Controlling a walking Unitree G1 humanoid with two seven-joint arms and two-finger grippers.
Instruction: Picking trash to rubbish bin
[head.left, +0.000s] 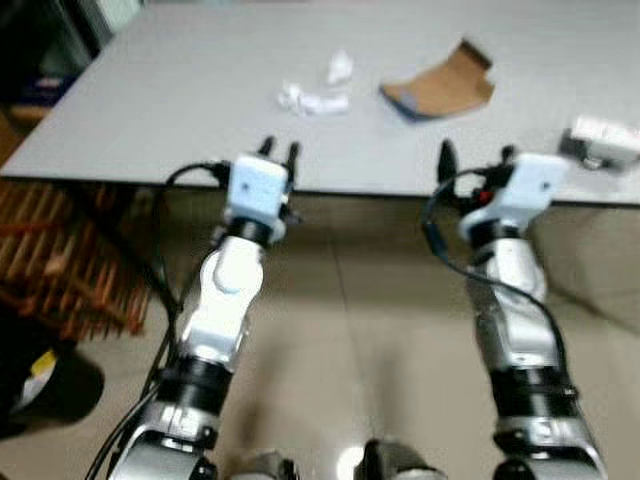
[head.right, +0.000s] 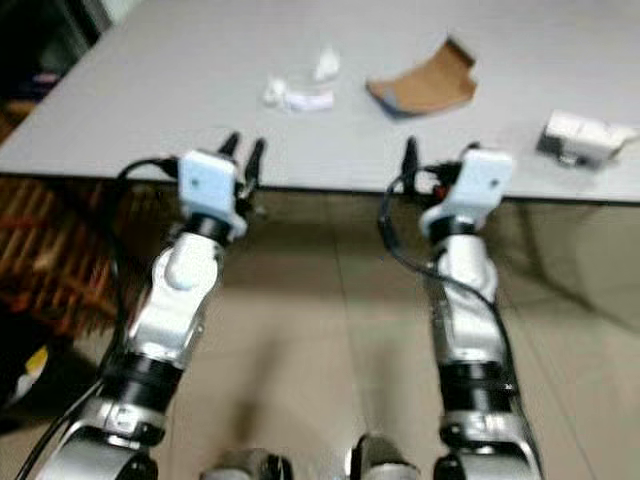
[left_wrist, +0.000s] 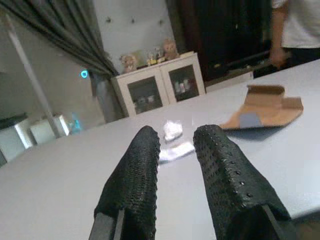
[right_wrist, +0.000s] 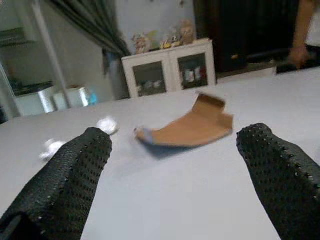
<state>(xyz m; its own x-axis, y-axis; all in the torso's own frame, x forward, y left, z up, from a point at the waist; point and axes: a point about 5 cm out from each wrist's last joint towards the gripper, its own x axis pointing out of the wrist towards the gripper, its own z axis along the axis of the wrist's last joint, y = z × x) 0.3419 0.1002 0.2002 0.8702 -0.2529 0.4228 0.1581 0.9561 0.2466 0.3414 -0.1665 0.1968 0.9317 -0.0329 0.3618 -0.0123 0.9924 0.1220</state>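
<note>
Grey table (head.left: 200, 90), both grippers level before it.

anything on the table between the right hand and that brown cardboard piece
Nothing visible stands between them. The right hand is at the table's near edge, open, and the cardboard piece lies beyond it across bare grey tabletop. The crumpled white paper lies off to its left.

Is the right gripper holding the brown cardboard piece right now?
No, the right gripper is open and empty, with the cardboard piece lying on the table beyond its fingers.
</note>
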